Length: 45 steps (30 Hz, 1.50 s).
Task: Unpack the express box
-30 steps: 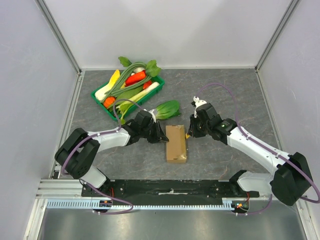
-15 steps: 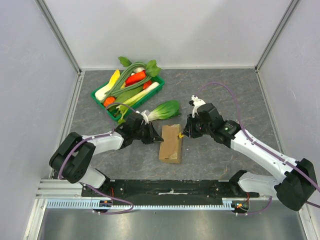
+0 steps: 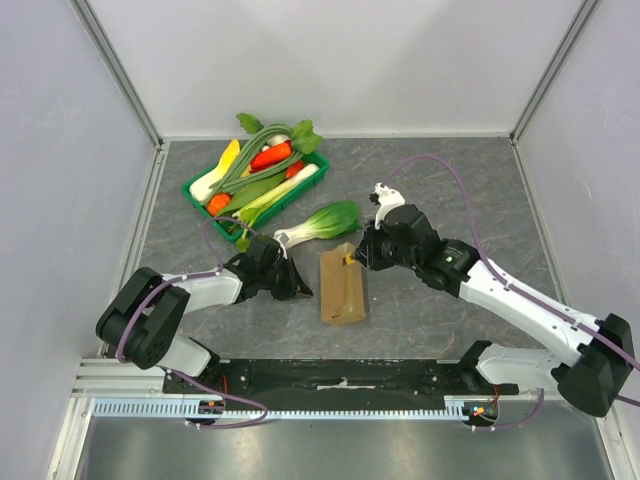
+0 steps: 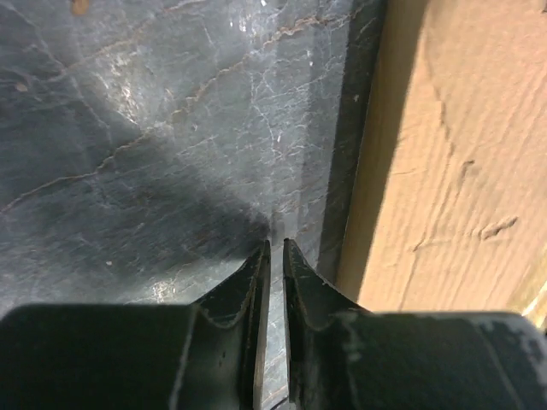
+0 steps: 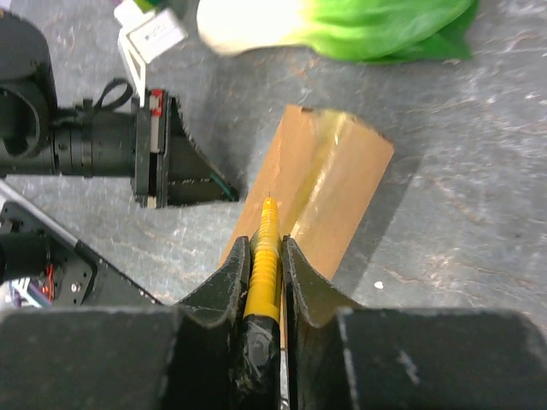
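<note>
Right fingers (image 3: 360, 254) clenched on yellow tool (image 5: 263, 243). Thin tip pokes out ahead, just over shiny tape strip (image 5: 329, 162) on express box (image 3: 341, 290). Likely to slit tape so box opens. Left fingers (image 4: 265, 263) pinched almost together, holding nothing, low on worktop (image 3: 450, 180). Box just beside them, on right. Maybe stops box sliding.

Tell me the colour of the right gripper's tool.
Yellow tool, clearest in right wrist view.

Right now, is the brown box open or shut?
Shut. The express box has flat flaps under shiny tape; nothing inside shows. The right gripper holds a yellow tool over it.
</note>
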{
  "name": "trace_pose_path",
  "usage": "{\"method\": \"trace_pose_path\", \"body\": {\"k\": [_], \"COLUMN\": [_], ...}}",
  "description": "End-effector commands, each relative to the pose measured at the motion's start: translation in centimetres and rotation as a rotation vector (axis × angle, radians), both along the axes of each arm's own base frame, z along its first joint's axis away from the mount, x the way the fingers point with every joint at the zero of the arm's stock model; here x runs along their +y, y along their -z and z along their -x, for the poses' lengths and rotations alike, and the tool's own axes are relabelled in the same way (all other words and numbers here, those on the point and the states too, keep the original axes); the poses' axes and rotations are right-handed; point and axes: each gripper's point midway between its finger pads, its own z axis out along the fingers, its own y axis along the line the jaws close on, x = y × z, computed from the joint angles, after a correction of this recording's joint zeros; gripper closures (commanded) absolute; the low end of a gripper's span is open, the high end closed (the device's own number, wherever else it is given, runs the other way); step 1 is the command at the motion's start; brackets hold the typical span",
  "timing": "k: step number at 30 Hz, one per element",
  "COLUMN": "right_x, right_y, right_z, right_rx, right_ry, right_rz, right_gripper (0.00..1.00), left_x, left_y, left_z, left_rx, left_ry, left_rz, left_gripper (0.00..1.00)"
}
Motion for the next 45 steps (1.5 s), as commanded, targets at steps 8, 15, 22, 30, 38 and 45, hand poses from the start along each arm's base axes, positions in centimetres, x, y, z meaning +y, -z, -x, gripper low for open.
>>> {"method": "trace_pose_path", "body": {"k": [8, 15, 22, 30, 38, 45], "right_x": [-6.5, -8.9, -6.9, -4.9, -3.1, -1.8], "right_y": [1.9, 3.7, 6.8, 7.7, 5.6, 2.0], "right_z": [-2.2, -1.9, -0.8, -0.2, -0.2, -0.1], "right_rx": [-0.054, -0.034, 0.059, 0.107, 0.075, 0.019], "right_ry": [0.336, 0.434, 0.326, 0.223, 0.135, 0.079], "right_rz": [0.173, 0.217, 0.200, 0.167, 0.097, 0.006], "right_gripper": [1.00, 1.00, 1.00, 1.00, 1.00, 1.00], "left_x": [1.2, -1.2, -3.9, -6.7, -5.0, -2.6], "left_y": [2.1, -3.5, -7.0, -5.5, -1.8, 0.4], "left_z": [0.7, -0.5, -1.1, -1.1, -0.9, 0.5], "left_rx": [0.039, -0.098, -0.158, -0.105, -0.019, 0.026], "left_ry": [0.028, 0.098, 0.177, 0.238, 0.181, 0.132], "left_rz": [-0.088, 0.061, 0.185, 0.185, 0.052, -0.033], "left_gripper": [0.81, 0.63, 0.47, 0.45, 0.74, 0.82]}}
